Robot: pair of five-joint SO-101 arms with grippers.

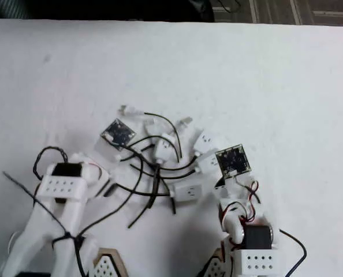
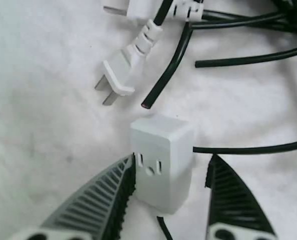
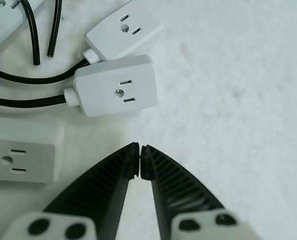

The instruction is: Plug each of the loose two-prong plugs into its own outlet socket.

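Starting at the left, the left pincer (image 2: 171, 165) stands open around a white outlet socket (image 2: 161, 167): its grey finger (image 2: 113, 195) touches one side of the socket, while the black finger (image 2: 228, 200) stands just clear of the other side. Just past that socket a loose two-prong plug (image 2: 119, 75) lies flat on the white desk (image 1: 217, 69), prongs bare, beside the cut end of a black cord (image 2: 171, 65). Sockets, plugs and cords form one tangle mid-desk, nearer the edge where the arms stand than the far edge. At the right, the right pincer (image 3: 140, 160) is closed on nothing, tips together over bare desk. Just ahead of it lies a second socket (image 3: 116, 87), apart from the tips, with a third socket (image 3: 123, 30) just beside that one and a fourth socket (image 3: 21, 155) off to one side
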